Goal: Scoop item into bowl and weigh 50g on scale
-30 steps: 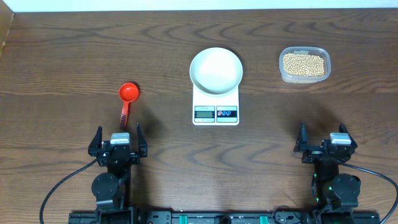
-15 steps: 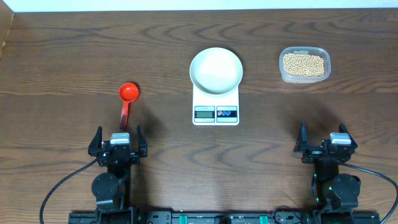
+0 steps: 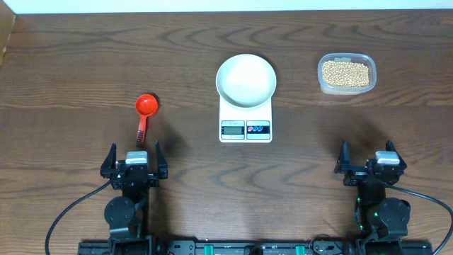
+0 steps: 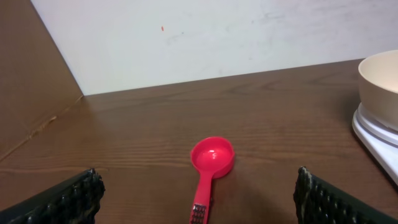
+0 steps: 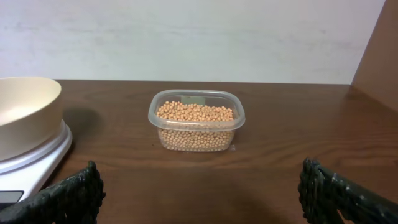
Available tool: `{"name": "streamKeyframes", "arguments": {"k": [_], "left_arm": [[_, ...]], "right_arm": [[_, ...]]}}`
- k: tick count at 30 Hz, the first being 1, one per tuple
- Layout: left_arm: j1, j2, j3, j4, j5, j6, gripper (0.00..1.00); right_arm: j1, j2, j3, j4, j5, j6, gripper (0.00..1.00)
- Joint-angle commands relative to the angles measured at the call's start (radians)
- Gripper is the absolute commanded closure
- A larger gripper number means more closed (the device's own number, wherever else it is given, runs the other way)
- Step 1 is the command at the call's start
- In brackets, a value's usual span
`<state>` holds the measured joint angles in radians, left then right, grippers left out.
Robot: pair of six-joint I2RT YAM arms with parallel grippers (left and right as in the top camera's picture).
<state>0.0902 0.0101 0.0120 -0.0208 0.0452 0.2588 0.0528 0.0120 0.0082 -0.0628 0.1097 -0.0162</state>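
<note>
I see open table (image 3: 396, 120) between my right gripper (image 3: 368, 152) and the beans (image 3: 345, 73); the scoop (image 3: 146, 106) lies just ahead of my left gripper (image 3: 134, 150); both gape empty.

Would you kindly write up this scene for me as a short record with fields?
left gripper: jaws open, empty
right gripper: jaws open, empty
scale: small white rectangular digital kitchen scale, display too small to read
bowl: round plain white bowl, empty, on the scale
beans: small pale-tan beans in clear plastic tub, ahead of right gripper
scoop: red plastic scoop, lying ahead of left gripper
</note>
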Motion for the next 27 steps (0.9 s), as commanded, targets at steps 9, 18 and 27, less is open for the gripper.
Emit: {"name": "streamKeyframes", "arguments": {"k": [9, 18, 27], "left_arm": [[0.005, -0.006, -0.008, -0.038, -0.039, -0.009, 0.00], [0.005, -0.006, -0.008, -0.010, -0.039, -0.009, 0.00], [0.005, -0.006, -0.001, 0.030, -0.039, -0.010, 0.00]], "right_arm": [[0.004, -0.007, -0.003, -0.001, 0.012, -0.015, 0.01], [0.004, -0.007, -0.003, -0.001, 0.012, -0.015, 0.01], [0.004, -0.007, -0.003, -0.001, 0.012, -0.015, 0.01]]}}
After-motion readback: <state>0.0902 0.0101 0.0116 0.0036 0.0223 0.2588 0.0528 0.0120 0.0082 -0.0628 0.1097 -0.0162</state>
